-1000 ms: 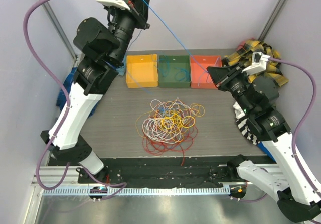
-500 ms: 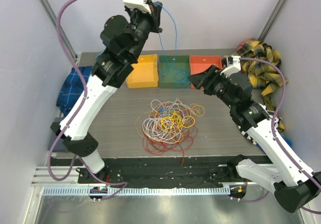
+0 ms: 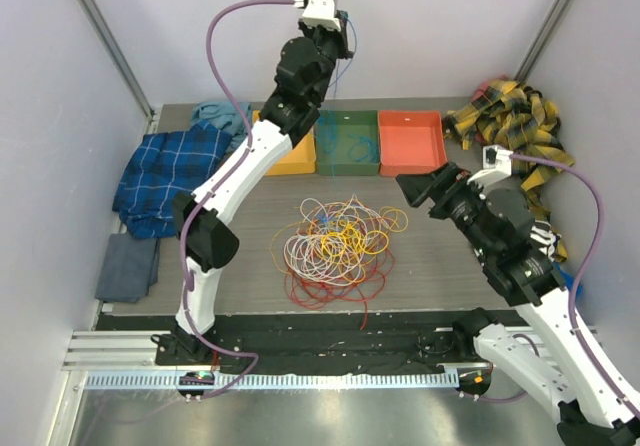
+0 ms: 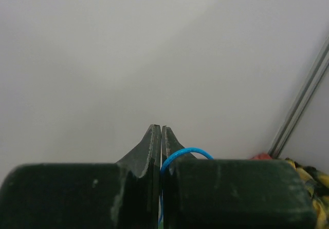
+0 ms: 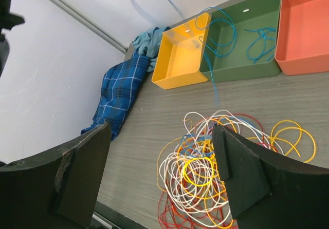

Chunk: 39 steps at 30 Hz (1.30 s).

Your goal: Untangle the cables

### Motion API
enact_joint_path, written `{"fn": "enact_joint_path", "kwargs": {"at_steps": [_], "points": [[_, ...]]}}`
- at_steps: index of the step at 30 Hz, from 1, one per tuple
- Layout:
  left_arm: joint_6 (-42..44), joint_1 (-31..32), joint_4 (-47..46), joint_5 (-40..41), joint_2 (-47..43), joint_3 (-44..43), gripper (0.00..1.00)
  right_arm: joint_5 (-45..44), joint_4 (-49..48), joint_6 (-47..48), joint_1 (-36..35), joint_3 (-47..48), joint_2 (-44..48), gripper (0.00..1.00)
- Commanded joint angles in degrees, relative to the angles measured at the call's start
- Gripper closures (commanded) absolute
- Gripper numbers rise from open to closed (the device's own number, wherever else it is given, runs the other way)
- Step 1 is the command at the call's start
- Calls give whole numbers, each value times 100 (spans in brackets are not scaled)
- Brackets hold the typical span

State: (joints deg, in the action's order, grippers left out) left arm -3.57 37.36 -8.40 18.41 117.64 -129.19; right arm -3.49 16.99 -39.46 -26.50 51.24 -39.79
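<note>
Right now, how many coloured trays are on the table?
3, in a row at the far edge: yellow tray left, green tray middle, red tray right. None looks hidden.

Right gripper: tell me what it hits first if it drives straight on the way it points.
Probably the left arm or the wall on the left, as the open right gripper points nearly level, high above the tangled cables; depth is unclear.
</note>
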Motion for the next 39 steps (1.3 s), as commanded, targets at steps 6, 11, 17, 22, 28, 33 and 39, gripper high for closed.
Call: {"fn": "enact_joint_path", "kwargs": {"at_steps": [6,11,17,22,28,33,39], "points": [[243,-159,-2148,-40,996,-1116,100,-241,216,220,-83,-633,700,13],[322,-291,-2517,-48,1304,-1372,99,-47,155,79,-136,-993,771,14],[340,-423,-2640,-83,1384,-1241,100,-214,190,202,-180,-1117,868,14],[314,-546,-2868,-154,1577,-969,100,-355,225,246,-171,-1143,885,15],[76,-607,-3009,-127,1884,-977,100,-504,287,264,-180,-1204,912,15],[32,-634,-3035,-241,1815,-1223,100,-539,287,325,-180,-1196,877,15],[102,-695,-3036,-338,1560,-1399,99,-513,322,334,-171,-1178,920,15]]}}
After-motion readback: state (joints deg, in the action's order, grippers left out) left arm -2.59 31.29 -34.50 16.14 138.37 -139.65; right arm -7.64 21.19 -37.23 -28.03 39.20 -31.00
